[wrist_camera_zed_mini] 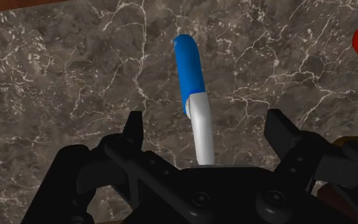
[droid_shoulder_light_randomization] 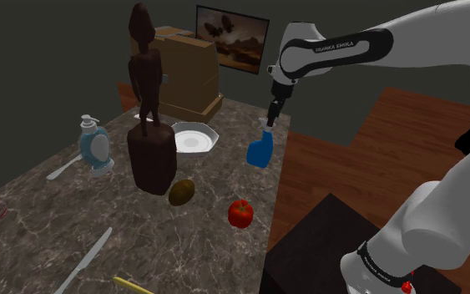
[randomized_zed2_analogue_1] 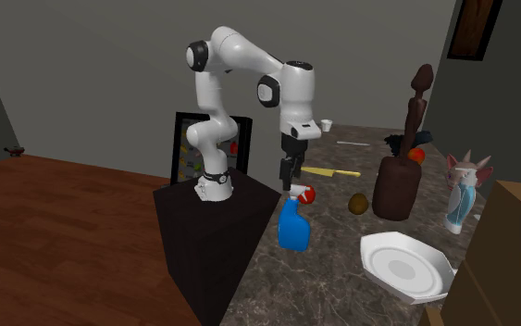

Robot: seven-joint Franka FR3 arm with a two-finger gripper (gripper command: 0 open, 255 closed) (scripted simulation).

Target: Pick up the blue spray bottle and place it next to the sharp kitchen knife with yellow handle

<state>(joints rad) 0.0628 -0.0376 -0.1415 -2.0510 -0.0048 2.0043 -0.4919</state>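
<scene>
Nearest in the shoulder view, the dark stand (droid_shoulder_light_randomization: pixel 325 250) sits against the edge of the marble worktop (droid_shoulder_light_randomization: pixel 141 242). At that view's bottom edge lies the yellow-handled knife (droid_shoulder_light_randomization: pixel 131 286), with a grey table knife (droid_shoulder_light_randomization: pixel 83 263) close beside it. A little farther in rest a red apple (droid_shoulder_light_randomization: pixel 240 213) and a brown kiwi (droid_shoulder_light_randomization: pixel 182 192), then a tall dark wooden statue (droid_shoulder_light_randomization: pixel 149 125) on its block base. Level with the statue, near the worktop's edge on the stand's side, the blue spray bottle (droid_shoulder_light_randomization: pixel 260 152) stands upright, well apart from the yellow-handled knife, with the apple between them. The tool (droid_shoulder_light_randomization: pixel 272 113) hangs straight above the bottle. In the wrist view its two black fingers are spread apart on either side of the bottle's white nozzle without touching it. Toward the shoulder view's left are a soap dispenser (droid_shoulder_light_randomization: pixel 95 144) and a spoon (droid_shoulder_light_randomization: pixel 64 167). Beyond the statue lies a white plate (droid_shoulder_light_randomization: pixel 193 139), behind it a cardboard box (droid_shoulder_light_randomization: pixel 187 75), and farthest off a framed picture (droid_shoulder_light_randomization: pixel 231 38) on the dark wall
</scene>
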